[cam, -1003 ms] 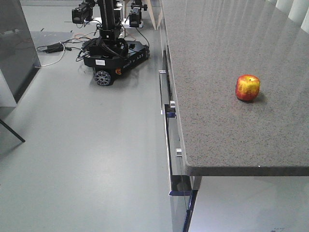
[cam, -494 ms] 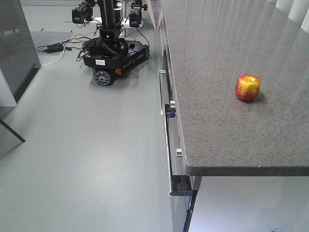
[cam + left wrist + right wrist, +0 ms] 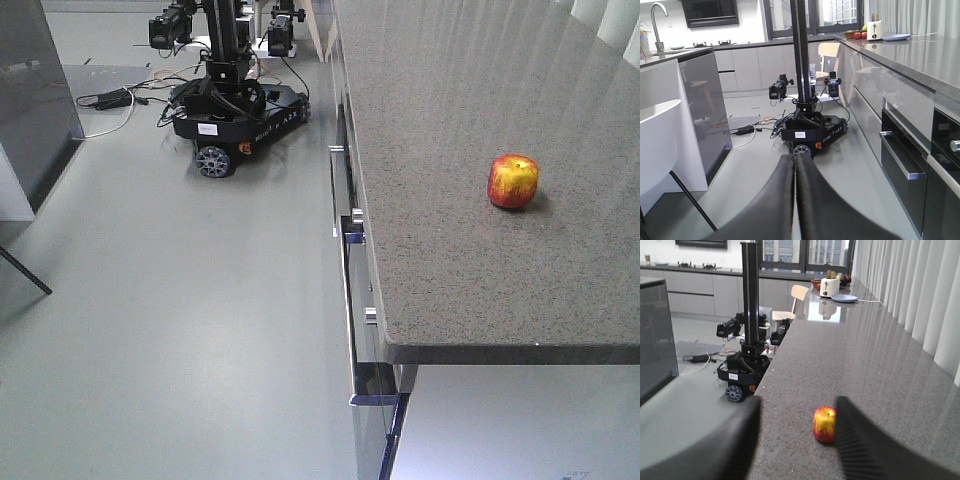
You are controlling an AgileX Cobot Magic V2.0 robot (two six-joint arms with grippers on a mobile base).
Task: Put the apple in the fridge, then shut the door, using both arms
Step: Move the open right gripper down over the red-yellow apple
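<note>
Right fingers (image 3: 867, 445) apart before apple (image 3: 825, 424); left fingers (image 3: 772, 205) together.

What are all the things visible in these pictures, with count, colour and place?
countertop: one, speckled grey, along the right side
apple: one, red and yellow, on the countertop, nothing touching it
wheeled robot base: one, black, far back, left of the countertop
toaster: one, white, at the far end of the countertop
plate: one, pale blue, beside the toaster
curtains: one run, white, at the right beyond the countertop
left gripper: one, black, shut, holding nothing
right gripper: one, black, open, apple ahead of it
</note>
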